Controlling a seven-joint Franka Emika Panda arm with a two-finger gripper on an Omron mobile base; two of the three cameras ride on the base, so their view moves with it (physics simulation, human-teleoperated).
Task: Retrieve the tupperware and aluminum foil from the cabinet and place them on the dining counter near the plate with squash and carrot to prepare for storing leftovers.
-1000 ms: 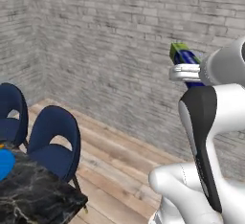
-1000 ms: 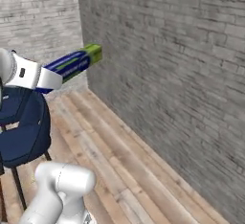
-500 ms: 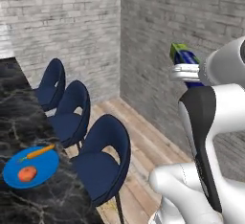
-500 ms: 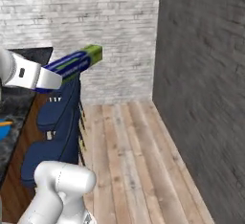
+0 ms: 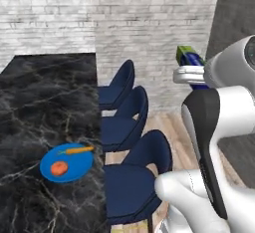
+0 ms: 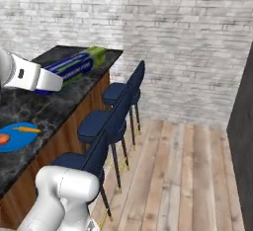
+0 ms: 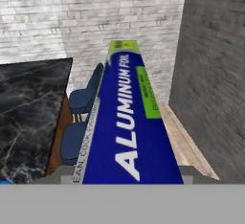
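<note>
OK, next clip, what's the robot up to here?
The gripper is carrying the aluminum foil box, held up in the air beside the dark marble dining counter. On that counter sits the blue plate with the carrot and squash. Three blue stools line the counter's edge. The foil has not been set down yet.

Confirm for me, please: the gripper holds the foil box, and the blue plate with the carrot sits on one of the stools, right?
Not quite. The gripper does hold the foil box, but the blue plate with the carrot sits on the black counter, not on a stool. The left base view shows this.
</note>
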